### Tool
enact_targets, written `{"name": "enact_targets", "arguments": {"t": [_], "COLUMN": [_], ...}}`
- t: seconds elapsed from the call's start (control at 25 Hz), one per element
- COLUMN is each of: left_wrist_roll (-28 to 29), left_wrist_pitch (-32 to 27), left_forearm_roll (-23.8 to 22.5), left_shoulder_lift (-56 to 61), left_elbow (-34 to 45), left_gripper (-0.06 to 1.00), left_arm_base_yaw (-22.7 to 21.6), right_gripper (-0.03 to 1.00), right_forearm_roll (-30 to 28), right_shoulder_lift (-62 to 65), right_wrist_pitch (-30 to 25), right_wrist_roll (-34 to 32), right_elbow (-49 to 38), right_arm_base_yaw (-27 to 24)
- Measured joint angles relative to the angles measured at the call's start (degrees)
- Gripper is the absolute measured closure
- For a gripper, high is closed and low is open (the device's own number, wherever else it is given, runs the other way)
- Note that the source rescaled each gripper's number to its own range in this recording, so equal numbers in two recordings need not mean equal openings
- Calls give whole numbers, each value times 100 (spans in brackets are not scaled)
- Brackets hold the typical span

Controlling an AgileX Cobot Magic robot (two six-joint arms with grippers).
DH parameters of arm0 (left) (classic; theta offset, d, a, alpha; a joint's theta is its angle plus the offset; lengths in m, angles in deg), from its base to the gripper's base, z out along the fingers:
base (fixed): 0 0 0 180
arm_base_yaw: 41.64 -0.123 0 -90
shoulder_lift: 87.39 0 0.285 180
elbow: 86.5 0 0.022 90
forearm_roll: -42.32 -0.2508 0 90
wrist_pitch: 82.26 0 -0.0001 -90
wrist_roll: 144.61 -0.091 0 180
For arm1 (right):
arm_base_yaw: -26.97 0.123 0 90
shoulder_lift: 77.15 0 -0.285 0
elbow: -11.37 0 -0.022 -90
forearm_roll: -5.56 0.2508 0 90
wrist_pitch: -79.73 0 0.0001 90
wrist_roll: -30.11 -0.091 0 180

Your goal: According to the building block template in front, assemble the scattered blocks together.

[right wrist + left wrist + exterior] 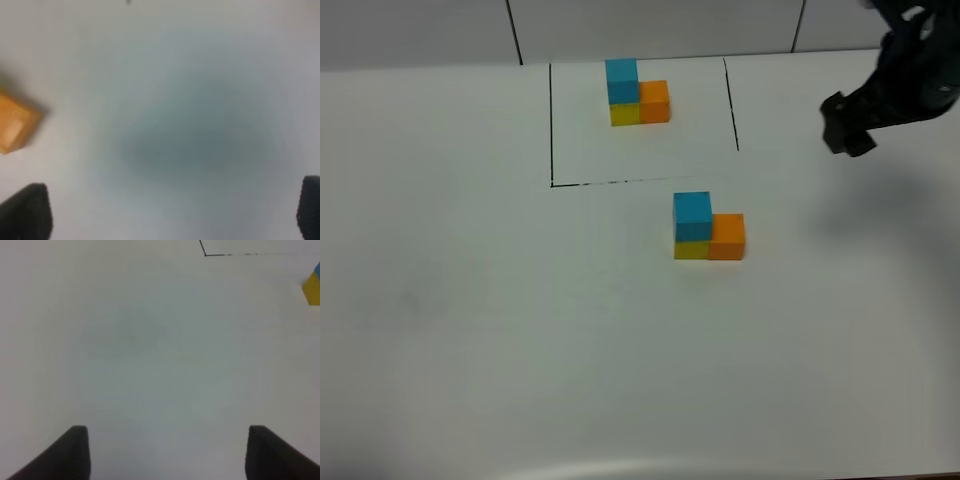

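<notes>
The building block template (638, 95) stands at the back inside a black-outlined area: blue on yellow, with orange alongside. In front of it the scattered blocks stand joined the same way: the light blue cube (692, 212) on the yellow cube (690, 249), the orange cube (727, 237) touching on the right. My right gripper (848, 130) hangs above the table at the far right, open and empty. Its wrist view shows the orange cube (15, 127) off to one side, away from the right gripper (167, 212). My left gripper (167, 455) is open over bare table. The yellow cube (312, 287) shows at that frame's edge.
The white table (520, 330) spreads around the blocks. A black outline (551, 125) marks the template's area, and its corner (205, 254) appears in the left wrist view. A grey wall runs behind the table.
</notes>
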Motion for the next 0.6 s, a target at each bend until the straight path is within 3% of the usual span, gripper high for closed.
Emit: {"name": "enact_targets", "arguments": {"t": [0.24, 0.6], "left_wrist_roll": [0, 0], "left_wrist_pitch": [0, 0], "left_forearm_roll": [0, 0], "left_shoulder_lift": [0, 0], "left_elbow": [0, 0], "left_gripper": [54, 54], "left_arm_base_yaw": [0, 0], "right_gripper": [-3, -3], "right_forearm_roll": [-6, -467], "right_shoulder_lift": [1172, 1793], "right_wrist_pitch": [274, 288], "right_wrist_roll": [-194, -1048], "right_elbow": [-1067, -1117], "right_arm_base_yaw": [-536, -655]}}
